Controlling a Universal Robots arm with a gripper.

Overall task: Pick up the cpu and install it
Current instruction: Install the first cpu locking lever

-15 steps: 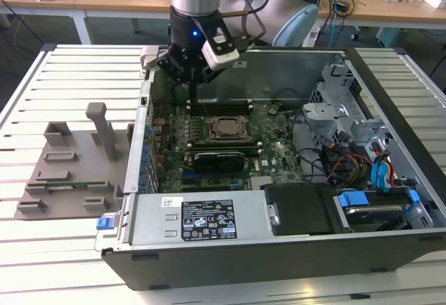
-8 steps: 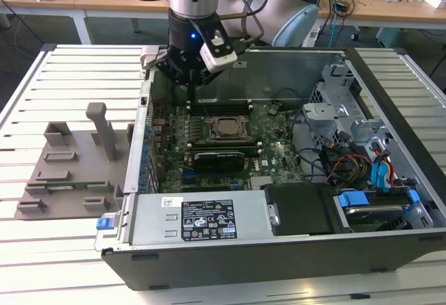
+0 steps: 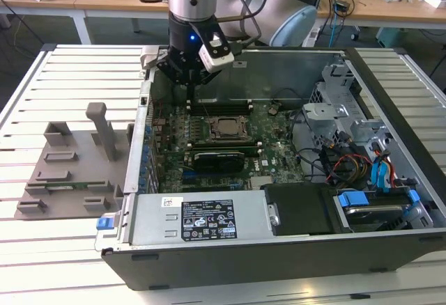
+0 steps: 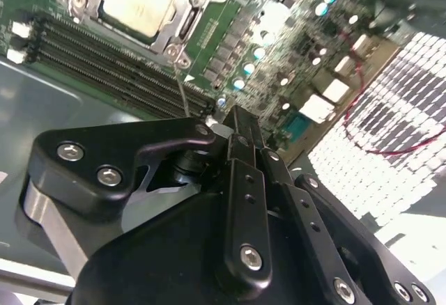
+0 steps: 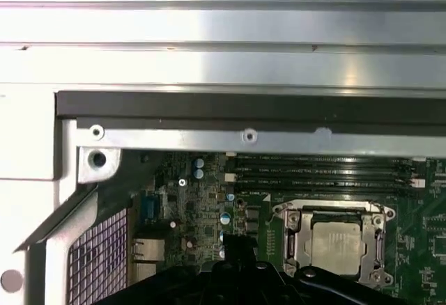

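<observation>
We see the gripper (image 3: 189,85) hanging inside the open computer case (image 3: 390,103). Its fingers (image 4: 239,148) look pressed together, with nothing between them. The cpu (image 3: 224,125) is not in their hold. It lies flat in the socket frame (image 4: 182,23) on the motherboard (image 3: 279,159), below the fingers and clear of them. Its silver top faces up in both wrist views. Between the fingers and the cpu (image 5: 336,241) run the long memory slots (image 4: 111,75). The case sits on the slatted table (image 3: 70,75).
</observation>
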